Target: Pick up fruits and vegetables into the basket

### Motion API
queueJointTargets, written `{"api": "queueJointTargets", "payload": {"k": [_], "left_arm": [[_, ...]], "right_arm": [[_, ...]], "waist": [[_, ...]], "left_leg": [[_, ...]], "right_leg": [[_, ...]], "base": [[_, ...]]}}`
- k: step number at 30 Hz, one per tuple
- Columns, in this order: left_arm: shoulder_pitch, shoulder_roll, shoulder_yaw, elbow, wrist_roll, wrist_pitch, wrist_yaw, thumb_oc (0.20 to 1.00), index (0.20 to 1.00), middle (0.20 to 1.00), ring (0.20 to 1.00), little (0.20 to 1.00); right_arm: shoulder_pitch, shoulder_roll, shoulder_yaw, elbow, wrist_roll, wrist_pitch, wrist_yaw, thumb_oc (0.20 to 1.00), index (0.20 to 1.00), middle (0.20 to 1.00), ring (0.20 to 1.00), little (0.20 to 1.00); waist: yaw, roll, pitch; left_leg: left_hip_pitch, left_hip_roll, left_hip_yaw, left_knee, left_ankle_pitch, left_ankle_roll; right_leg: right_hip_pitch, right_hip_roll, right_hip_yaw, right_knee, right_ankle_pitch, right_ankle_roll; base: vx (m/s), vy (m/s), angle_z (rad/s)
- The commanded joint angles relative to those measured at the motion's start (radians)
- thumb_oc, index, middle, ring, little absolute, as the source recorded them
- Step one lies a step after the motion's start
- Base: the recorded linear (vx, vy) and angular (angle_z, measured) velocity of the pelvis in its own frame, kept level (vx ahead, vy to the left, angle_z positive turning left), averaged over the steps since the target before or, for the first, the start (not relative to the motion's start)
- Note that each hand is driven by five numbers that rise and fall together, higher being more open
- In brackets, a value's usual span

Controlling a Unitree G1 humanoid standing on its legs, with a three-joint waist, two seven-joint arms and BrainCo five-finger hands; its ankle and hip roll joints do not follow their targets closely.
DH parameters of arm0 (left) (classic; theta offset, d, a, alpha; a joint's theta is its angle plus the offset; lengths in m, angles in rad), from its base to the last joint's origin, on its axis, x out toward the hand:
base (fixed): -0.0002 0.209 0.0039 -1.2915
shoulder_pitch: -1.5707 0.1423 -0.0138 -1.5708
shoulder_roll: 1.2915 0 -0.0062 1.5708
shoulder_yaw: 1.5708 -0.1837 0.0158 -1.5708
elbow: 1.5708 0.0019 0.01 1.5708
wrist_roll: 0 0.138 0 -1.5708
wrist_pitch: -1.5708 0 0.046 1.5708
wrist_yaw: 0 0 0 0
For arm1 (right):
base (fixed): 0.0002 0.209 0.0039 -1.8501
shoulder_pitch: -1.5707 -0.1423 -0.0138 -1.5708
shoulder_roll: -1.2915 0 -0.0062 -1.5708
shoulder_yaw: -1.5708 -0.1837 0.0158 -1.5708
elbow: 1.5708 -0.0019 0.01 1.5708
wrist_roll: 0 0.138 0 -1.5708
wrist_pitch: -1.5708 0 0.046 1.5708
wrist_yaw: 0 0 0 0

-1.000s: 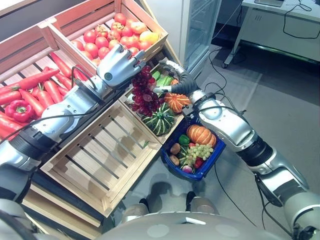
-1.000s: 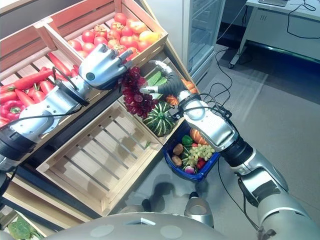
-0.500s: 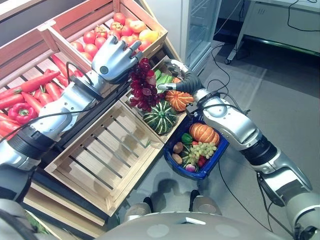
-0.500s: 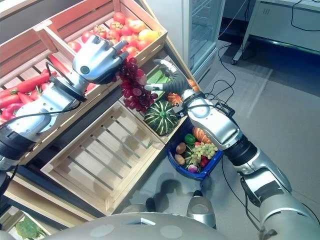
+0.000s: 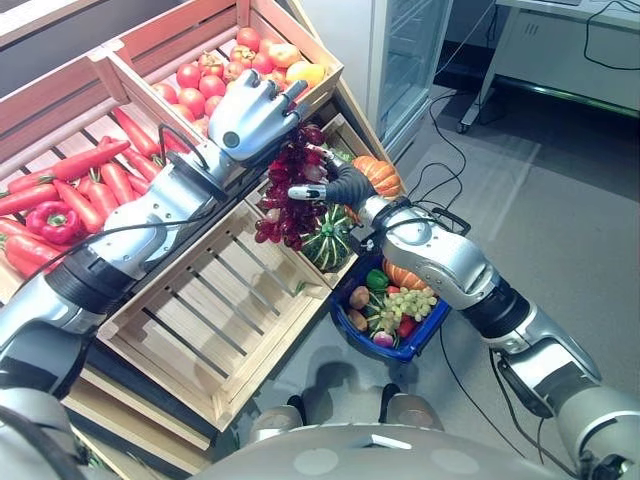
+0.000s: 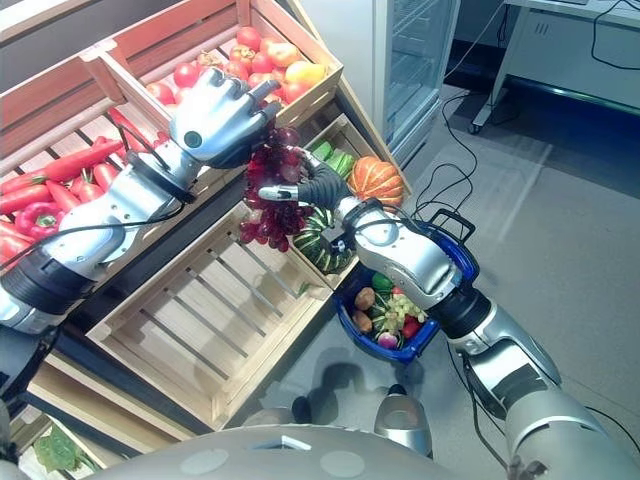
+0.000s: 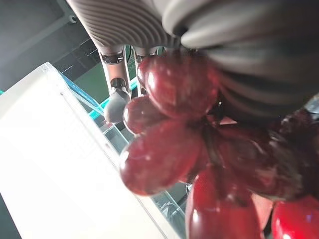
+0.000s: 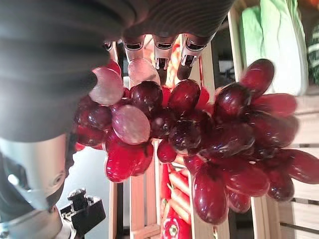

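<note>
While the left hand (image 5: 255, 115) curls its fingers around the top of a red grape bunch (image 5: 291, 195) hanging at upper centre of the frame, the right hand (image 5: 340, 186) reaches in beside the bunch with fingers extended against it. Lower right of centre, the blue basket (image 5: 392, 345) stands below the right forearm, holding produce.

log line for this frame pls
phase: handover | left hand: shut on red grapes, held above crates | right hand: at the bunch, grip unclear | blue basket: standing below right forearm, holds produce
</note>
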Motion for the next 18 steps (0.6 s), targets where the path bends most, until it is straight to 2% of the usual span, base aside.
{"api": "queueJointTargets", "payload": {"k": [1,7,8,9,13,18], "left_arm": [[-0.159,0.002,0.008,-0.057,0.018,0.049,0.011,0.200,0.200,0.200,0.200,0.200],[-0.179,-0.020,-0.014,-0.069,0.028,0.047,-0.005,0.200,0.200,0.200,0.200,0.200],[-0.179,-0.024,-0.013,-0.071,0.033,0.046,-0.008,0.200,0.200,0.200,0.200,0.200],[-0.180,-0.028,-0.015,-0.077,0.035,0.050,-0.016,0.200,0.200,0.200,0.200,0.200],[-0.204,-0.038,-0.039,-0.088,0.035,0.077,-0.051,0.200,0.200,0.200,0.200,0.200],[-0.212,-0.042,-0.057,-0.088,0.014,0.097,-0.097,0.200,0.200,0.200,0.200,0.200]], "right_arm": [[-0.072,0.092,0.050,-0.061,0.012,-0.089,0.029,1.000,1.000,1.000,1.000,1.000],[-0.075,0.104,0.054,-0.029,0.011,-0.088,0.039,1.000,1.000,1.000,1.000,1.000],[-0.072,0.105,0.056,-0.031,0.008,-0.083,0.055,0.903,0.903,0.903,0.903,0.903],[-0.070,0.104,0.059,-0.032,0.026,-0.089,0.064,0.200,0.200,0.200,0.200,0.200],[-0.084,0.120,0.079,-0.023,0.088,-0.107,0.085,0.200,0.200,0.200,0.200,0.200],[-0.103,0.136,0.093,-0.049,0.193,-0.081,0.080,0.200,0.200,0.200,0.200,0.200]], "waist": [[0.005,-0.058,-0.036],[0.004,-0.059,-0.031],[0.004,-0.060,-0.031],[0.004,-0.060,-0.030],[0.006,-0.064,-0.025],[0.008,-0.067,-0.022]], "left_leg": [[-0.014,-0.078,0.009,0.028,-0.031,0.058],[-0.020,-0.079,0.009,0.029,-0.030,0.060],[-0.021,-0.078,0.009,0.029,-0.030,0.060],[-0.020,-0.078,0.009,0.028,-0.031,0.060],[-0.021,-0.077,0.009,0.031,-0.033,0.060],[-0.025,-0.078,0.007,0.032,-0.030,0.060]], "right_leg": [[0.099,-0.024,0.002,-0.043,-0.038,0.054],[0.091,-0.022,0.005,-0.041,-0.036,0.055],[0.090,-0.023,0.005,-0.042,-0.035,0.056],[0.091,-0.023,0.006,-0.043,-0.035,0.056],[0.091,-0.022,0.002,-0.043,-0.035,0.059],[0.086,-0.019,0.004,-0.041,-0.033,0.059]], "base": [[0.00,0.000,0.00],[-0.01,0.002,0.00],[0.00,0.000,0.00],[0.00,0.000,0.00],[0.00,0.000,0.00],[0.00,0.000,0.00]]}}
